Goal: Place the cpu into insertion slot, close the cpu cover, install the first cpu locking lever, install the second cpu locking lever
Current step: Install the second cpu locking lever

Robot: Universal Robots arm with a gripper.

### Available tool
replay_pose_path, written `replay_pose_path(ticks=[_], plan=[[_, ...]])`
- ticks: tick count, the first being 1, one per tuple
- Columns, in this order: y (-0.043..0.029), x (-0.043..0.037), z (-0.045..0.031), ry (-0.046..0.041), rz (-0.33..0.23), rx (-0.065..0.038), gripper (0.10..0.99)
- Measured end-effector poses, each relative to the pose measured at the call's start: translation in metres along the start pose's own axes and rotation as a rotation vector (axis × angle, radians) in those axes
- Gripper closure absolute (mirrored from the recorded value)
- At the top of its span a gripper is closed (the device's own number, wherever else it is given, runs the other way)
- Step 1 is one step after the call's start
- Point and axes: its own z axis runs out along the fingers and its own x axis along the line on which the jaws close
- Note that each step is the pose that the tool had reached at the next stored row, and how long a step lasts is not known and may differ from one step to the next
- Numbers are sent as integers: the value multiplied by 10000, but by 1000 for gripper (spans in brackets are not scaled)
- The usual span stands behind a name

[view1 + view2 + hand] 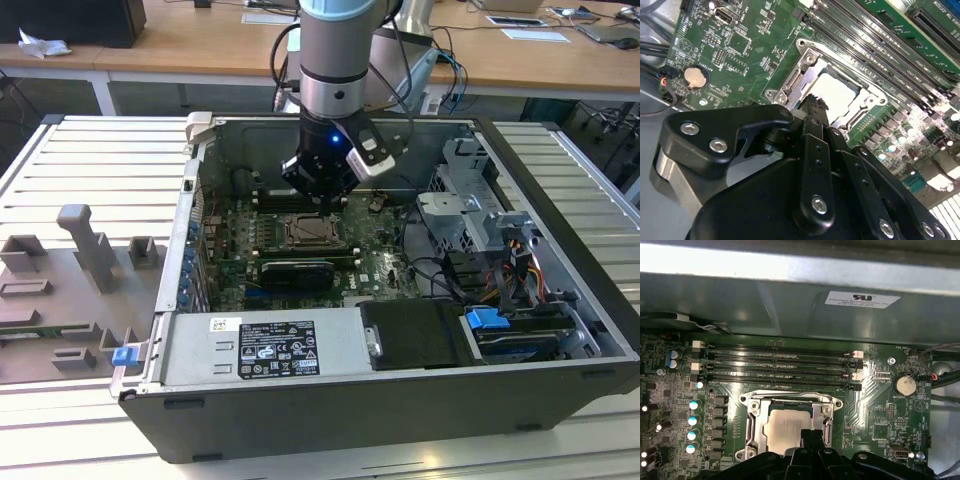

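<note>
Gripper [810,436] fingers pressed together, holding nothing, tips over the seated cpu [790,429] with cpu cover [791,401] down; keep descent vertical, centered.

In both wrist views the hand [811,436] hides one edge of the cpu [787,427], its fingers' spacing unclear.
</note>
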Motion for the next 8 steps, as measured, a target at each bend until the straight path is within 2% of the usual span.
replay_pose_path(ticks=[2, 4, 5, 8], plan=[[3, -3, -77, -1, -1, -1, 980], [8, -9, -227, 0, 0, 0, 980], [8, -9, -251, 1, -1, 1, 980], [-21, -8, -256, -1, -1, -1, 980]])
